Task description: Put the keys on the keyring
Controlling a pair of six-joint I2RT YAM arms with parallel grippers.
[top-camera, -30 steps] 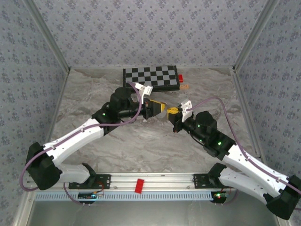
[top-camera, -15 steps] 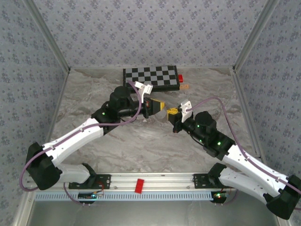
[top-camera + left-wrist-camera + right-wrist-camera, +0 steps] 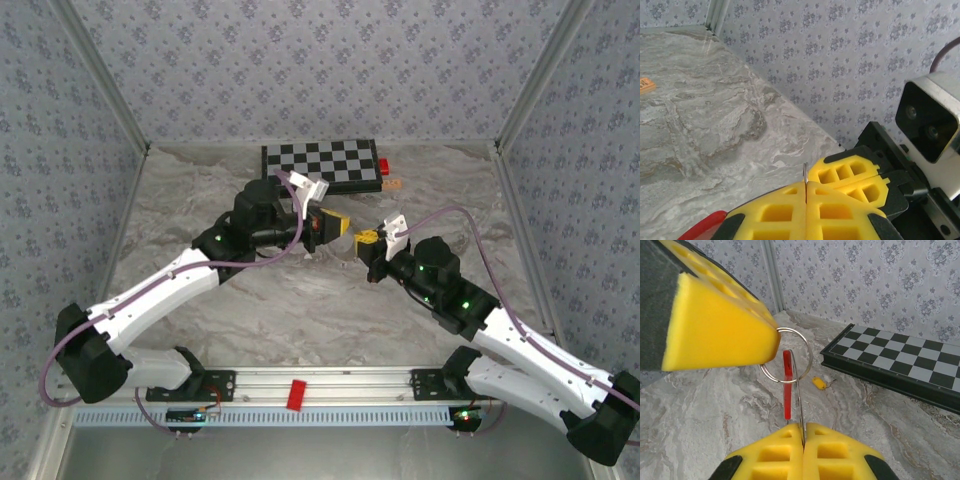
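Note:
The keyring [image 3: 790,360] hangs in the air between both grippers, over the middle of the table. In the right wrist view its round silver loop faces me, and a yellow pad of the left gripper [image 3: 720,335] pinches its upper left rim. Beside a red piece, a thin metal loop runs down into my right gripper [image 3: 803,427], which is shut on it. In the left wrist view the left gripper [image 3: 805,186] is shut on the ring's thin edge [image 3: 805,172]. From above, the left gripper [image 3: 340,226] and right gripper [image 3: 362,240] nearly meet. One small yellow-orange key [image 3: 819,383] lies on the table beyond the ring.
A chessboard [image 3: 322,165] lies at the back of the marble table, with a red block [image 3: 384,166] and a small orange piece [image 3: 393,185] by its right end. Patterned walls close in the table on three sides.
The left gripper's jaws have closed on the ring. The left gripper has hardly moved, and the right gripper stays put.

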